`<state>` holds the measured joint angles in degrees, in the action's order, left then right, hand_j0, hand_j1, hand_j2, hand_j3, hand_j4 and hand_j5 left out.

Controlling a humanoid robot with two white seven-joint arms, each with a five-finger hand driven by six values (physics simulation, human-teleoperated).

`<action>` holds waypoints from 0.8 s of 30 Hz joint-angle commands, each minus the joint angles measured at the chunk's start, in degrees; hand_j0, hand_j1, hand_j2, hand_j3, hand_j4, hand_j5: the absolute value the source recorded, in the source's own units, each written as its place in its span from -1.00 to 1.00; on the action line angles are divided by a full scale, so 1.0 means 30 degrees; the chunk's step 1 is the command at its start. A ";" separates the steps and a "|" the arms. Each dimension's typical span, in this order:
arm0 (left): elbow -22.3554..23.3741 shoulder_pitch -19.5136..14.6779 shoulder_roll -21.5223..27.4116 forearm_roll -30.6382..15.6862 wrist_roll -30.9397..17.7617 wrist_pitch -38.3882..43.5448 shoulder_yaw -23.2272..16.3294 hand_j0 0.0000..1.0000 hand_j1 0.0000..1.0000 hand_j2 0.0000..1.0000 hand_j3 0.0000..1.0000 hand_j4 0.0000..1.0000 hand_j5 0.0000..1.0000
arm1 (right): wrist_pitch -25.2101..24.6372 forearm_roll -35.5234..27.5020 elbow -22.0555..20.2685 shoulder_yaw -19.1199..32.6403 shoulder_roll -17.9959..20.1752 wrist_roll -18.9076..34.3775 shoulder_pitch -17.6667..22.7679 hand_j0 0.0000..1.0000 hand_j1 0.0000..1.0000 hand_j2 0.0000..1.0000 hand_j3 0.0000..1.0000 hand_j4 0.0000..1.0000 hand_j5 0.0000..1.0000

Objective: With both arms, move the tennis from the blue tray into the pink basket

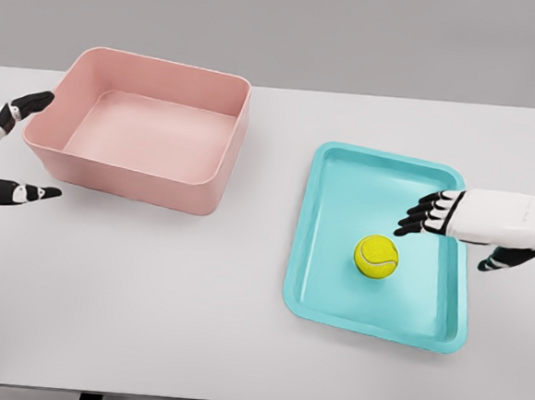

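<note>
Left hand (2, 151) partly off-frame

one tennis ball (376, 257), one blue tray (324, 302), one pink basket (223, 173), one table (148, 302), seemingly two hands

The tennis ball (376, 257) lies alone in the blue tray (334, 298), open from above and from its left; the right hand (461, 220) hovers just beside it on the right, fingers spread; the tray's low rim is the only barrier around it; bare white table (194, 315) separates the tray from the pink basket (219, 173); the basket's tall walls block sideways entry, its top open; the left hand (2, 156) flanks its left wall, fingers spread.
</note>
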<state>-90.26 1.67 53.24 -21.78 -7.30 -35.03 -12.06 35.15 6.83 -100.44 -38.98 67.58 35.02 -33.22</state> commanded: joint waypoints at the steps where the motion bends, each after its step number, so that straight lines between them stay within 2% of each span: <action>1: -0.0938 0.0000 0.1412 -0.2229 0.0001 0.0011 -0.1661 0.99 0.99 0.99 0.99 0.99 0.99 | -0.0048 -0.0110 -0.0005 -0.0103 -0.0582 -0.0007 -0.0030 1.00 1.00 1.00 1.00 1.00 1.00; 3: -0.1056 0.0000 0.2028 -0.3460 0.0001 0.0011 -0.2921 0.99 0.99 0.99 0.99 0.99 0.99 | -0.0048 -0.0110 0.0024 -0.0103 -0.0904 -0.0007 -0.0147 1.00 1.00 1.00 1.00 1.00 1.00; 5: -0.0997 0.0030 0.2116 -0.3549 0.0001 0.0011 -0.3917 0.99 0.99 0.99 0.99 0.99 0.99 | -0.0048 -0.0110 0.0024 -0.0103 -0.1286 -0.0007 -0.0264 1.00 1.00 1.00 1.00 1.00 1.00; 8: -0.1056 0.0000 0.3785 -0.3491 -0.0029 0.0011 -0.6408 1.00 1.00 1.00 1.00 1.00 1.00 | -0.0048 -0.0081 -0.0005 -0.0688 -0.1725 -0.0007 -0.0323 1.00 1.00 1.00 1.00 1.00 1.00; 14: -0.0822 0.0059 0.4518 -0.2934 -0.0146 0.0011 -0.7727 1.00 1.00 1.00 1.00 1.00 1.00 | -0.0048 0.0271 0.0053 -0.1392 -0.2106 -0.0007 -0.0528 1.00 1.00 1.00 1.00 1.00 1.00; 17: -0.0763 0.0059 0.4519 -0.3373 -0.0058 0.0011 -0.7756 1.00 1.00 1.00 1.00 1.00 1.00 | -0.0048 0.1003 0.0346 -0.1568 -0.2252 -0.0007 -0.0528 1.00 1.00 1.00 1.00 1.00 1.00; 24: -0.0558 0.0059 0.4489 -0.3520 -0.0058 0.0011 -0.7727 1.00 1.00 1.00 1.00 1.00 1.00 | -0.0048 0.1559 0.2045 -0.1919 -0.3336 -0.0007 -0.0557 1.00 1.00 1.00 1.00 1.00 1.00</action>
<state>-92.07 1.85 66.64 -32.01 -7.49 -35.03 -35.23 35.14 11.00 -95.53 -44.37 58.60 35.02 -34.89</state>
